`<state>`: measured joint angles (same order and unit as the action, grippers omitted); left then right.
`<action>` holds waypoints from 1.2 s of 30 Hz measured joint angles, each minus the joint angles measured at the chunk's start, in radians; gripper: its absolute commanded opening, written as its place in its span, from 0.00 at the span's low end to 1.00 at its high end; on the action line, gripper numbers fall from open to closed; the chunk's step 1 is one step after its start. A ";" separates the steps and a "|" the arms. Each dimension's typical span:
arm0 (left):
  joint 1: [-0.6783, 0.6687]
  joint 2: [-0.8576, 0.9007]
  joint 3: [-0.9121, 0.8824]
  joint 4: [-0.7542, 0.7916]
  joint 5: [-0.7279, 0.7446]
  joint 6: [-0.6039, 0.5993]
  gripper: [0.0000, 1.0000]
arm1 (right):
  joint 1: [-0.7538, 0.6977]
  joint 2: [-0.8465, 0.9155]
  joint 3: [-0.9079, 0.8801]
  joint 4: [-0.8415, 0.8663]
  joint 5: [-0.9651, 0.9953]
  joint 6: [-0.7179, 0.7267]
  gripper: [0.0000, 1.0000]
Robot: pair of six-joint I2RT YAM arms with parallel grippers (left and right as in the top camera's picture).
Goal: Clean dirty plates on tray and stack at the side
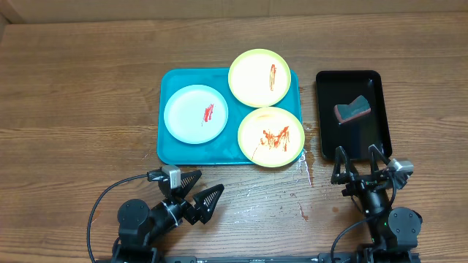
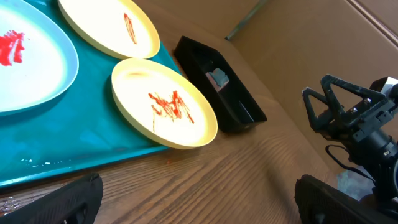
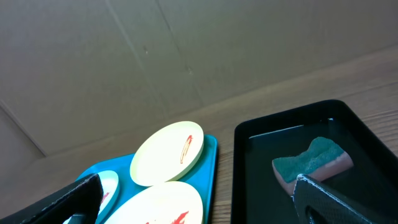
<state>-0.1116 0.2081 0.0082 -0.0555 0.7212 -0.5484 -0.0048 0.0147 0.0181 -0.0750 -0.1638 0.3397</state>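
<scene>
Plates point(image 1: 265, 136) on tray point(image 1: 170, 151), apart from L hand point(image 1: 210, 181).

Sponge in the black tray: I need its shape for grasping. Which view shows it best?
Right wrist: the sponge is close and large, teal top and pink base clear. Overhead shows it whole but small; left wrist, only a distant speck.

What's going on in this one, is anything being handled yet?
Nothing is being handled yet. The left gripper and right gripper both sit open and hold nothing, raised over the near edge of the table. Three sauce-smeared plates lie on the teal tray: the blue plate, the far yellow-green plate and the near yellow-green plate. A sponge lies in the black tray, just ahead of the right gripper. No plate is wiped or stacked.
</scene>
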 measured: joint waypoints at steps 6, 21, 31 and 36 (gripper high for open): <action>0.021 -0.195 0.002 0.010 -0.656 0.404 0.99 | 0.013 0.000 0.000 0.001 -0.010 0.002 1.00; 0.021 -0.195 0.001 -0.001 -0.938 0.578 0.99 | 0.013 0.000 0.000 0.001 -0.012 0.004 1.00; 0.021 -0.195 0.001 0.000 -0.943 0.579 0.99 | 0.013 0.000 0.000 0.001 -0.012 0.004 1.00; 0.021 -0.195 0.001 -0.001 -0.943 0.579 0.99 | 0.013 0.000 0.000 0.001 -0.012 0.004 1.00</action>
<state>-0.0910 0.0132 0.0090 -0.0563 -0.2218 0.0303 0.0082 0.0147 0.0181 -0.0742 -0.1757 0.3439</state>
